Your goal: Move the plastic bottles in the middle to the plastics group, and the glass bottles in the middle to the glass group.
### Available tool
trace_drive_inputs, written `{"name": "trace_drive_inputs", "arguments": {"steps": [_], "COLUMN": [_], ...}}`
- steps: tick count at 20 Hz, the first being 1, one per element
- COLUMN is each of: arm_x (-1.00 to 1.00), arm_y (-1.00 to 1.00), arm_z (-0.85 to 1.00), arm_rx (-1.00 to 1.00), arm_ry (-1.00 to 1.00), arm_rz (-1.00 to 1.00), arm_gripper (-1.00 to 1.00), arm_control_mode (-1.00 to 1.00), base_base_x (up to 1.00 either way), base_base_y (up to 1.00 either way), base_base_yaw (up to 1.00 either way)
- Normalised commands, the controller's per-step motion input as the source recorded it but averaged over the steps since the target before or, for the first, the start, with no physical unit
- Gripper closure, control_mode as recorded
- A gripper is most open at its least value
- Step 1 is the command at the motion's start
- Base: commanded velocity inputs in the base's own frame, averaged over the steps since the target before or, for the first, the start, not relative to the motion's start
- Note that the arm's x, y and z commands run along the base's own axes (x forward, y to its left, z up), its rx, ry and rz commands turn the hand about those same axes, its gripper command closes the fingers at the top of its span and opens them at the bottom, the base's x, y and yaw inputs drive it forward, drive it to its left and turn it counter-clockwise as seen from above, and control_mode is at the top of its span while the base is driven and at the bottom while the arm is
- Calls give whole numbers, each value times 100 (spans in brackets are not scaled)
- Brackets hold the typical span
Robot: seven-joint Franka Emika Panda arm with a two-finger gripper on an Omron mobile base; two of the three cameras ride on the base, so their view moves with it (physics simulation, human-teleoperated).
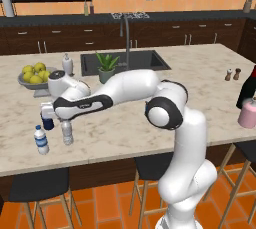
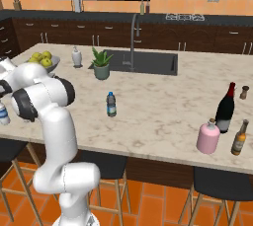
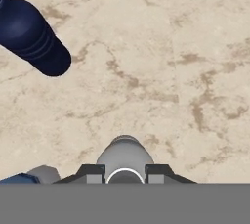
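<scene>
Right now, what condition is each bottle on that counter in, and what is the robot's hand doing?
hand: shut on the clear-grey bottle
clear-grey bottle: upright, gripped at its top, beside the plastics
navy bottle: standing, untouched
blue-capped bottle: standing, capped
blue-label bottle: upright mid-counter, not yet moved
pink bottle: upright next to the dark wine bottle

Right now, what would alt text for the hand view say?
Looking straight down, the claw is shut on a clear-grey bottle above a marble counter. A navy bottle stands at upper left.
</scene>
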Motion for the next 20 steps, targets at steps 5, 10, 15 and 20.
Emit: {"name": "trace_drive_inputs", "arguments": {"steps": [5, 10, 15, 20], "arm_x": [0, 0, 0, 0], "arm_y": [0, 0, 0, 0], "arm_z": [-7, -23, -4, 0], "arm_rx": [0, 0, 0, 0], "arm_ry": [0, 0, 0, 0], "arm_rz": [0, 0, 0, 0], "arm_gripper": [100, 100, -100, -100], "arm_control_mode": [-100, -100, -100, -100], "base_base_x": [0, 0, 0, 0], "base_base_y": [0, 0, 0, 0], "base_base_yaw": [0, 0, 0, 0]}}
